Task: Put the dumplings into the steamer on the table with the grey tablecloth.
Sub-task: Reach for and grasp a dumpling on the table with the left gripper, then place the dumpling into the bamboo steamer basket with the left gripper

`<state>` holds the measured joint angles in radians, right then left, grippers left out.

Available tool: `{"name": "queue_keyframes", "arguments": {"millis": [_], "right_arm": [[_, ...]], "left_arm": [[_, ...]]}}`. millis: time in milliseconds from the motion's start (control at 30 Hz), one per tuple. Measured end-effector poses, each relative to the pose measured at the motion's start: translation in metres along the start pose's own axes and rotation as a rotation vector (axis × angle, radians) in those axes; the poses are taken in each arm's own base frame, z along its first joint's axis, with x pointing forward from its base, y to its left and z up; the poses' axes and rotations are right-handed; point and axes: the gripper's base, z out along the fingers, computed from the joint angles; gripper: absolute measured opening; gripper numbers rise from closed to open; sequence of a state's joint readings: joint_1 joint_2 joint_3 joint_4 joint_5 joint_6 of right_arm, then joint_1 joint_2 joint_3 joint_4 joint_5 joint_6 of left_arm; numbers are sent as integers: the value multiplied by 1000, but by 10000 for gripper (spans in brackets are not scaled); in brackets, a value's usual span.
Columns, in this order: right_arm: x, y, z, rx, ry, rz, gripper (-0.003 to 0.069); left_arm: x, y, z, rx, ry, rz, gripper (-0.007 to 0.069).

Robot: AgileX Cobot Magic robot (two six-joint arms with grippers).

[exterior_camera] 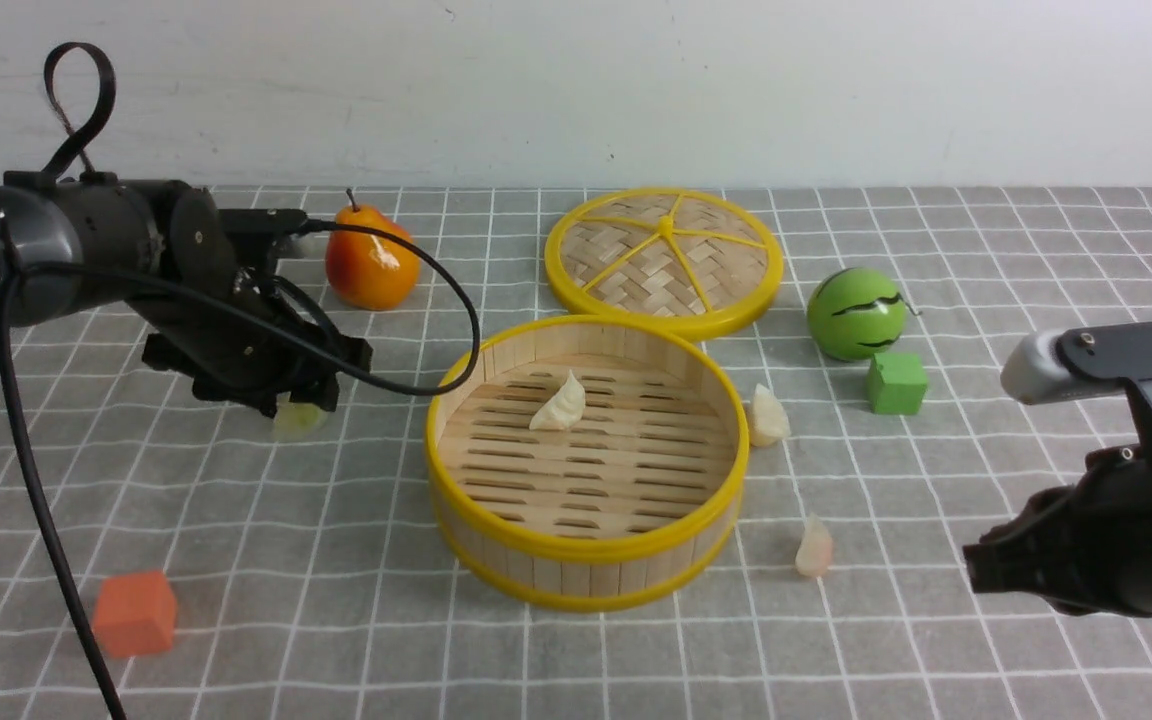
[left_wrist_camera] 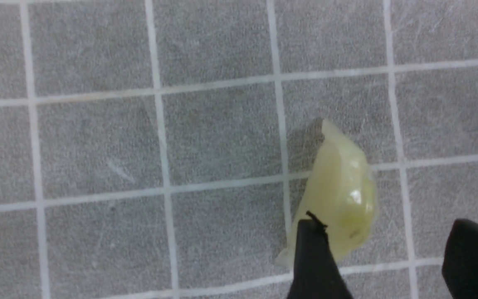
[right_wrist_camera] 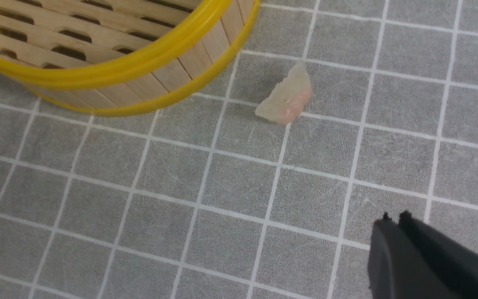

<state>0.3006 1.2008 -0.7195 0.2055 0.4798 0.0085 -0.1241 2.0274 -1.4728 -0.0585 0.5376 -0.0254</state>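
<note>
Orange cube point(exterior_camera: 135, 613) nearest, left pincer point(left_wrist_camera: 388, 236) open over green dumpling point(left_wrist_camera: 342, 187), right pincer point(right_wrist_camera: 394, 220) closed, empty

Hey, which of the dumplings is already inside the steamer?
The cream-white dumpling on the slatted floor of the steamer. The other white one, the pinkish one and the pale green one lie on the cloth.

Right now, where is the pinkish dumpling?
In the front view the pinkish dumpling lies on the grey cloth on the robot's right, just outside the steamer, not touching it, nearer the camera than the white dumpling beside that basket.
</note>
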Motion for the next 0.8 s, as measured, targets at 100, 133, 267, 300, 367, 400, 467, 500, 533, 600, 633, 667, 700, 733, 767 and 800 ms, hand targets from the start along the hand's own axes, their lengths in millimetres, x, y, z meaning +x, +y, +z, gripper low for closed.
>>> {"name": "queue_keyframes", "arguments": {"millis": [100,133,267,300,367,400,467,500,533,600,633,667,700,733,767,800], "right_arm": [[1,0,5,2,19,6,22],[1,-1,8,0,28,13,22],[2,0,13,-7,48,38,22],[3,0,13,-11,50,45,22],[3,0,13,-12,51,49,24],[3,0,13,-12,51,49,26],[3,0,13,-13,51,52,29],[3,0,13,-13,51,52,30],[3,0,13,-13,52,52,30],[3,0,13,-13,51,52,30],[3,0,13,-13,50,52,30],[3,0,13,-13,49,52,30],[2,0,13,-13,48,51,30],[2,0,13,-13,46,43,30],[2,0,13,-13,46,43,30],[2,0,13,-14,46,36,30]], "left_arm": [[-3,0,3,-1,-41,3,406],[-3,0,6,-1,-50,3,400],[3,1,21,-4,-23,2,326],[5,2,25,-7,-13,6,283],[6,2,26,-10,-11,12,227],[6,2,26,-12,-8,15,218],[6,2,26,-13,4,17,223],[7,2,26,-13,11,17,223],[7,2,23,-13,16,16,223],[8,1,10,-8,68,10,223],[7,-1,1,-3,75,5,223],[4,-4,-11,5,65,4,223],[1,-9,-26,19,52,3,223],[-3,-16,-42,40,31,1,223],[-3,-16,-42,40,31,1,223],[-7,-31,-68,88,-8,-8,223]]}}
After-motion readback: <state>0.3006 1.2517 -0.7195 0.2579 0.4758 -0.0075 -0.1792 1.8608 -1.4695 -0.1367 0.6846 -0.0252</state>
